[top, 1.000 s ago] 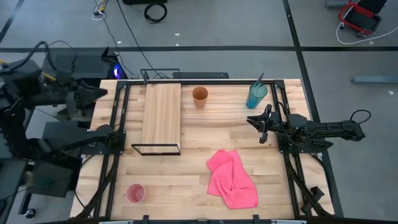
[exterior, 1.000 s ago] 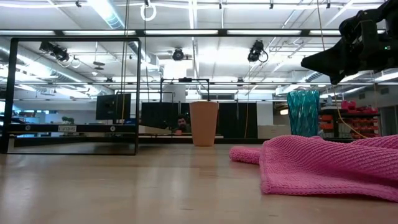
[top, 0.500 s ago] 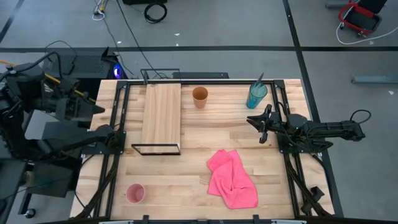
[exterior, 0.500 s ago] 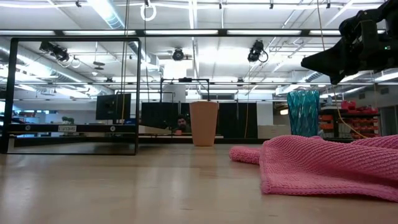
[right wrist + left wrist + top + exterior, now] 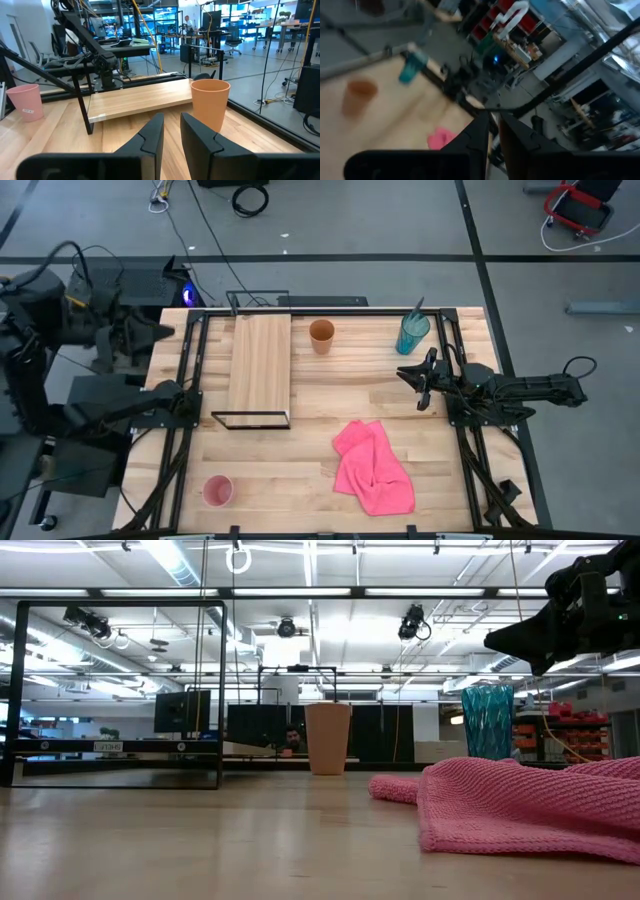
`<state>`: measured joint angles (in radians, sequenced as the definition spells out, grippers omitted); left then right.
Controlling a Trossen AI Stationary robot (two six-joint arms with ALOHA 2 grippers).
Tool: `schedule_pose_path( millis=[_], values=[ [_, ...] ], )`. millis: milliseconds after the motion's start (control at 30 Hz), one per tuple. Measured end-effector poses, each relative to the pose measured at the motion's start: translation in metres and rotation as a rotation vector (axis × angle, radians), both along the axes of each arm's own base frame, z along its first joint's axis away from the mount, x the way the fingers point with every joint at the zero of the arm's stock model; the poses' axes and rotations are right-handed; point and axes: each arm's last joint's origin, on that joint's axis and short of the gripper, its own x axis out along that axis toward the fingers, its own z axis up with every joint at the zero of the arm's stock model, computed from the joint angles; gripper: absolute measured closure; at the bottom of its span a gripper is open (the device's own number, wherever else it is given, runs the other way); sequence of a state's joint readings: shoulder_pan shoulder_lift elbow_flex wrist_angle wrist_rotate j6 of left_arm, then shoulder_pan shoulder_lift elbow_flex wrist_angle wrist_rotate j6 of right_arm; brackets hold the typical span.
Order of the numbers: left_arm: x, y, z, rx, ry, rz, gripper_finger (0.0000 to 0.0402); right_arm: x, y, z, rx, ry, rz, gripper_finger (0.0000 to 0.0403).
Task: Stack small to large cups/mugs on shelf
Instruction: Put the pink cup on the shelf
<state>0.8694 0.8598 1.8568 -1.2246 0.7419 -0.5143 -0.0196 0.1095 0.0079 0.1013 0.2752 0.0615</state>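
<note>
Only the left gripper (image 5: pixel 160 333) shifts lately, nearly closed and empty off the 9 o'clock edge, right gripper (image 5: pixel 422 380) likewise idle at 3, so nothing's stacked: pink cup (image 5: pixel 217 490) at 7, orange (image 5: pixel 321 335) and teal (image 5: pixel 411 332) around 12–1, shelf (image 5: pixel 260 365) bare.

Orange cup (image 5: pixel 328 738) upright beyond pink cloth (image 5: pixel 530 802); teal tumbler (image 5: pixel 487 722) behind cloth

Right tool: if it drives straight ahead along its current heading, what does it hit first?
Probably the shelf. The right tool points across the table at the plank's far end; the orange cup sits just off that line to one side. Depth is unclear, so it could clip the cup instead.
</note>
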Motion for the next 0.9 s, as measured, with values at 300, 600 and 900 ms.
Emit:
schedule_pose_path(
  millis=[300,600,900],
  values=[
    [0.032,0.045,0.032,0.492,-0.104,0.167,0.0358,0.000,0.000,0.000,0.036,-0.012,0.001,0.0330],
    [0.059,0.105,0.033,0.742,0.208,0.768,0.0377,0.000,0.000,0.000,0.175,-0.053,0.001,0.0330],
    [0.096,0.153,0.014,0.683,0.435,0.970,0.0393,0.000,0.000,0.000,0.192,-0.058,0.001,0.0330]
  ],
)
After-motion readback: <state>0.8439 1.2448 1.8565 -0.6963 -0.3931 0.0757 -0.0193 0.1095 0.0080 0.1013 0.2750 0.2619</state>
